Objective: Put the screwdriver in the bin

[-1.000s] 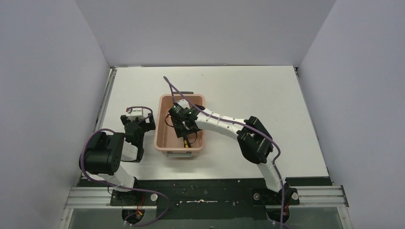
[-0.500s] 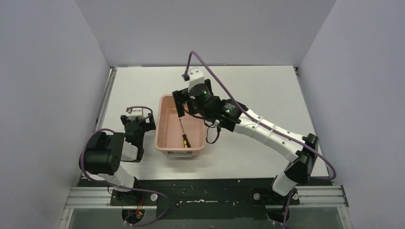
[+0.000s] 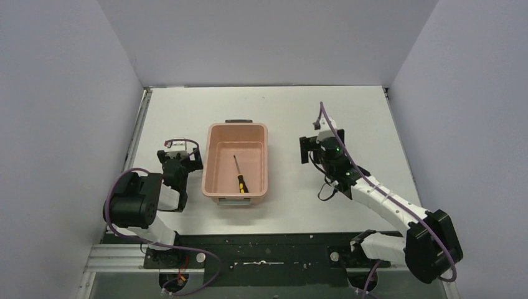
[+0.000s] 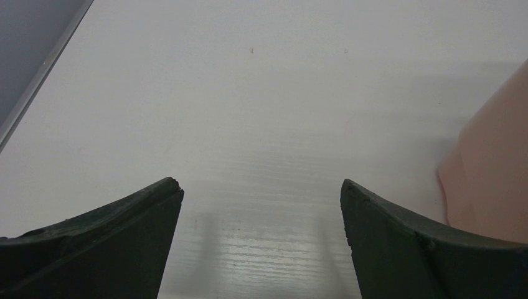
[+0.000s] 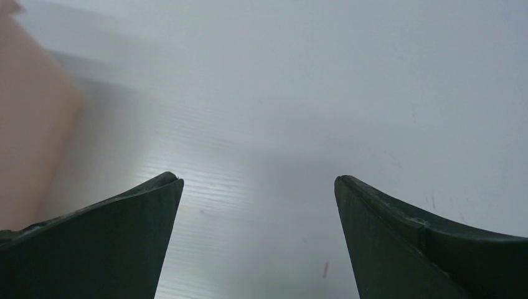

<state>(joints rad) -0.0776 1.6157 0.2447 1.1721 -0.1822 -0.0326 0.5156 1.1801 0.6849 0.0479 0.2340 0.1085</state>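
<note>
top view: the screwdriver (image 3: 238, 175) lies loose on the floor of the bin (image 3: 209, 163), handle toward the near end; a second ago the right gripper (image 5: 256, 179) was down inside the bin over it; it has since released, lifted out and drawn back to the bin's right, jaws spread wide and empty above the table (image 3: 292, 112); left gripper (image 4: 259, 184) parted, empty, beside the bin's left wall; placement appears complete.

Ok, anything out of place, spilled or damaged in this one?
Nothing stands out. The screwdriver lies flat on the floor of the bin, which sits upright on the table. The left hand and right hand are open and empty.
</note>
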